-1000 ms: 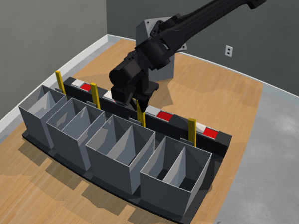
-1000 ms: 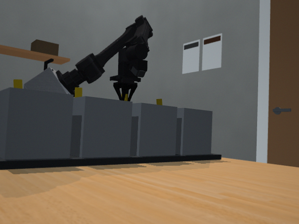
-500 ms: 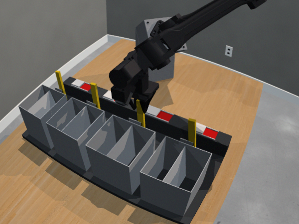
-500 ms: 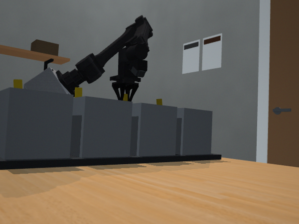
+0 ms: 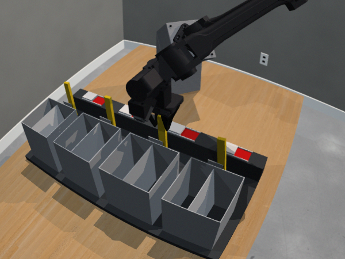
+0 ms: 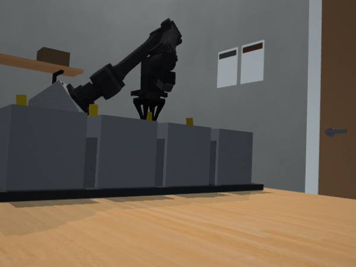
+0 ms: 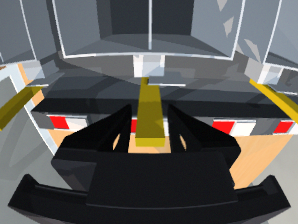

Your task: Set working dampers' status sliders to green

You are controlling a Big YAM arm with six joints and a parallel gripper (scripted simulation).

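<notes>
All four red-and-white status sliders remain to be settled — the end effector, released, straddles a yellow upright lever.

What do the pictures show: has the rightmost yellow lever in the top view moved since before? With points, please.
No. The lever (image 5: 222,151) (image 6: 190,121) (image 7: 20,106) keeps the same place against the slider rail (image 5: 205,153) (image 7: 75,106) there.
</notes>
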